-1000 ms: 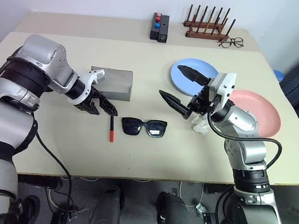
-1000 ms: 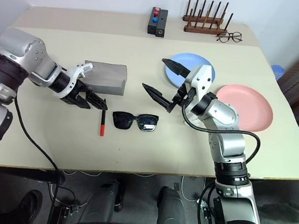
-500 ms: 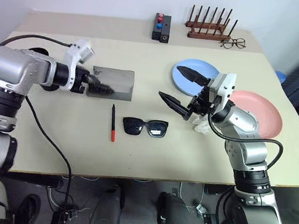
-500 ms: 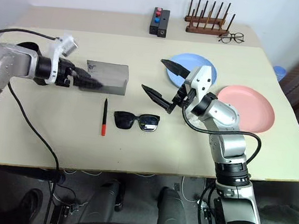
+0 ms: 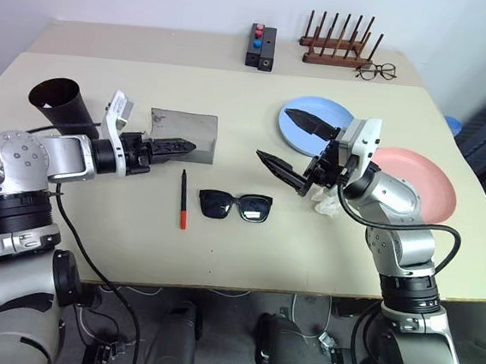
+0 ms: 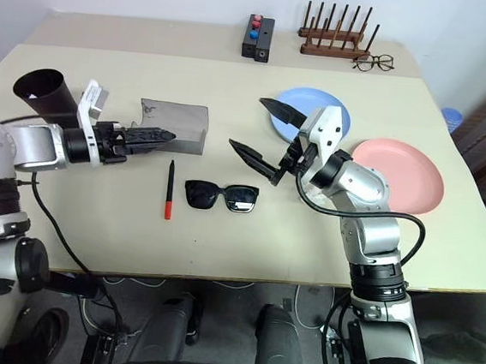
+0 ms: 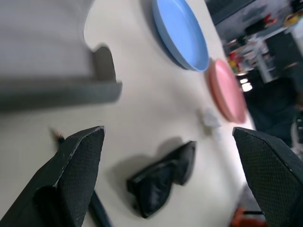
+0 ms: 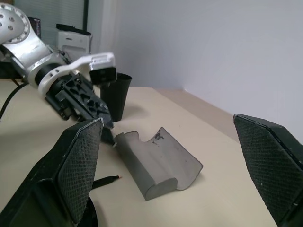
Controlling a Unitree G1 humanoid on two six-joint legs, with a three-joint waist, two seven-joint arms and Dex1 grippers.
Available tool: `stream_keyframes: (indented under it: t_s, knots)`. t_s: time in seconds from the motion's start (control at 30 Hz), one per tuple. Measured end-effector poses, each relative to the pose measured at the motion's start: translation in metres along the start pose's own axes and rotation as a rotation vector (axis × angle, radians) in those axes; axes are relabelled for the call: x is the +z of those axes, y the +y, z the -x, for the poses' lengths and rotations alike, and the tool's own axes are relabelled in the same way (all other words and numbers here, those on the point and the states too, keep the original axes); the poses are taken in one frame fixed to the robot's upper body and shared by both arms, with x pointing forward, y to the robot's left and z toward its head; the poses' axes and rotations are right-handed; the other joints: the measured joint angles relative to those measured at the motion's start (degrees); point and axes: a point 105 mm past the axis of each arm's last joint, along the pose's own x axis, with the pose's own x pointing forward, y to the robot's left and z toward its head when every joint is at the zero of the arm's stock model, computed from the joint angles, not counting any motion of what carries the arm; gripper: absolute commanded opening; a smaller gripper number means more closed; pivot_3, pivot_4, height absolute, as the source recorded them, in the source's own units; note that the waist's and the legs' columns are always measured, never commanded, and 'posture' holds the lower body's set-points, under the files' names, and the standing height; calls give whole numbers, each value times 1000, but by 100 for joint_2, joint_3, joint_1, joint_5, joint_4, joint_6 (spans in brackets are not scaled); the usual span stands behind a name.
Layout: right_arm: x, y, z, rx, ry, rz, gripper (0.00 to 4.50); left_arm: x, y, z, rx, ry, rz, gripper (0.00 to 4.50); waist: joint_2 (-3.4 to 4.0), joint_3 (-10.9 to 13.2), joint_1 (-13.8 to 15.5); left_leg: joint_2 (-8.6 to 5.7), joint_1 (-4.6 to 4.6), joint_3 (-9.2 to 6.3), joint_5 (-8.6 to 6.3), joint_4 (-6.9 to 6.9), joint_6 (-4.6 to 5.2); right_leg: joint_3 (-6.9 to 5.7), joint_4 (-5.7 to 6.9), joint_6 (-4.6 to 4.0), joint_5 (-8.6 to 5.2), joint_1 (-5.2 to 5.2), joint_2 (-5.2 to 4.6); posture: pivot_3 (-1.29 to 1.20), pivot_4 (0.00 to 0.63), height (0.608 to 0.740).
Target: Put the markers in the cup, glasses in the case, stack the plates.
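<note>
Marker (image 5: 183, 199) lying untouched at centre-left of the table (image 5: 245, 251), just left of the sunglasses (image 5: 235, 205) and below the grey case (image 5: 183, 133), with the black cup (image 5: 61, 106) now uncovered at far left. Left gripper (image 5: 171, 147) swung back from low beside the marker to hover spread and empty over the case; right gripper (image 5: 297, 143) unmoved, spread and empty at centre, in front of the 2 plates (image 5: 362, 155). Nothing sorted yet.

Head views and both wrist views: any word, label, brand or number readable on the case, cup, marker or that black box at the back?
None can be read.
case: a dark mark near its notch, no letters.
cup, marker: plain.
black box: red and blue knobs, no legible label.
</note>
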Motion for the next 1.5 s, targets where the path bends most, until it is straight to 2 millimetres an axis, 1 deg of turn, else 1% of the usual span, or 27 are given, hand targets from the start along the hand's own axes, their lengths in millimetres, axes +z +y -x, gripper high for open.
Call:
stream_keyframes:
  t_s: [0.07, 0.2, 0.33, 0.43, 0.57, 0.67, 0.8, 0.93, 1.03, 1.1, 1.13, 1.23, 1.27, 1.3, 1.33, 1.37, 1.4, 1.47, 1.5]
  knots:
    - [0, 0, 1, 3, 4, 1, 4500, -4, 2, -1, 10, 24, 18, 4491, 0, 0, -6, 0, 2, 0, 0, -2, 0, 0, 0, 0, 0, 0, 0, 0, 150, 740]
    - [-1, -1, 1, 1, 9, -2, 4500, -17, 13, -6, 67, 63, 44, 4491, 0, 0, -6, 0, 2, 0, 0, -3, -1, 0, 0, -1, 0, 0, 0, 0, 150, 740]
    - [-1, -1, 1, -2, 9, -3, 4500, -20, 13, -11, 67, 65, 54, 4491, 0, 0, 1, 0, 2, 1, 0, -2, -1, 0, -2, -1, 0, 0, 0, 0, 150, 740]
    - [-1, -1, 1, -7, 9, -3, 4500, -24, 11, -20, 46, 69, 70, 4491, 0, 0, -2, 0, 2, 1, -1, -2, -1, 0, -1, -1, 0, 0, 0, 0, 150, 740]
    - [-1, -2, 1, -10, 9, -2, 4500, -25, 11, -21, 44, 74, 74, 4491, 1, 0, -8, 0, 4, 1, 0, -5, -1, 0, -1, -1, 0, 0, 0, 0, 150, 740]
    - [-1, -2, 1, -15, 9, -2, 4500, -26, 21, -16, 111, 85, 85, 4491, 1, 0, -12, 0, 4, 1, -1, -5, -1, 0, -1, -1, 0, 0, 0, 0, 150, 740]
    - [-1, -2, 1, -17, 9, -2, 4500, -22, 31, 0, 195, 97, 68, 4491, 1, 0, -13, 0, 3, 1, -1, -5, -2, 1, -1, -1, 0, -2, 0, 0, 150, 740]
    - [-1, -2, 1, -17, 9, -2, 4500, -25, 41, 13, 279, 167, 57, 4491, 2, -1, -2, 0, 3, 1, -1, -6, -3, 1, -4, -3, 0, -2, -1, 0, 150, 740]
    - [-1, -2, 1, -16, 7, -1, 4500, -27, 37, 16, 251, 186, 60, 4491, 2, -1, 0, 0, 1, 0, -2, -6, -4, 1, -6, -13, -6, -2, -2, 0, 150, 740]
    - [-1, -2, 1, -16, 7, -1, 4500, -22, 31, 17, 217, 163, 53, 4491, 2, -1, -3, 0, 1, 1, -2, -7, -4, 0, -6, -20, -10, -3, -1, 0, 150, 740]
    - [-1, -2, 1, -17, 7, 0, 4500, -15, 26, 17, 190, 131, 47, 4491, 2, -1, -1, 0, 1, 1, -2, -6, -4, 0, -6, -20, -10, -3, -2, 0, 150, 740]
    - [-1, -2, 1, -16, 4, 1, 4500, 19, 3, 13, 65, -28, 48, 4491, 0, -2, 20, -1, -1, 0, -1, -1, -3, -2, -7, -17, -8, 0, -2, 0, 150, 740]
    - [0, -2, 1, -15, 3, 1, 4500, 28, -3, 11, 34, -74, 51, 4491, 0, -2, 17, -2, -1, 0, -1, -1, -3, -2, -8, -7, -2, 2, -2, 0, 150, 740]
    - [0, -2, 1, -15, 3, 2, 4500, 31, -6, 8, 12, -99, 59, 4491, 0, -2, 5, -2, 1, 1, -1, -3, -3, -1, -9, -2, 1, 3, -2, 0, 150, 740]
    - [0, -2, 1, -15, 4, 2, 4500, 30, -7, 4, -13, -108, 86, 4491, 2, -3, -2, -2, 3, 2, -1, -5, -3, -1, -8, -1, 1, 3, -2, 0, 150, 740]
    - [-1, -2, 1, -15, 4, 2, 4500, 24, -6, -3, -30, -92, 114, 4491, 2, -3, -4, -2, 3, 1, -1, -5, -3, -2, -6, -1, 1, 3, -1, 0, 150, 740]
    - [0, -2, 1, -15, 4, 3, 4500, 16, -5, -10, -43, -70, 140, 4491, 2, -3, -5, -2, 4, 1, -1, -6, -2, -2, -5, 0, 1, 3, -1, 0, 150, 740]
    - [0, -2, 0, -15, 5, 5, 4500, -6, 2, -23, -60, -17, 216, 4491, 1, -3, -20, -1, 4, 1, -1, -7, -2, -1, -4, 0, 1, 2, -1, 0, 150, 740]
    - [0, -3, 1, -15, 7, 6, 4500, -14, 6, -27, -60, -4, 241, 4491, 0, -2, -28, -1, 4, 1, -1, -7, -2, -1, -2, 0, 1, 0, -1, 0, 150, 740]
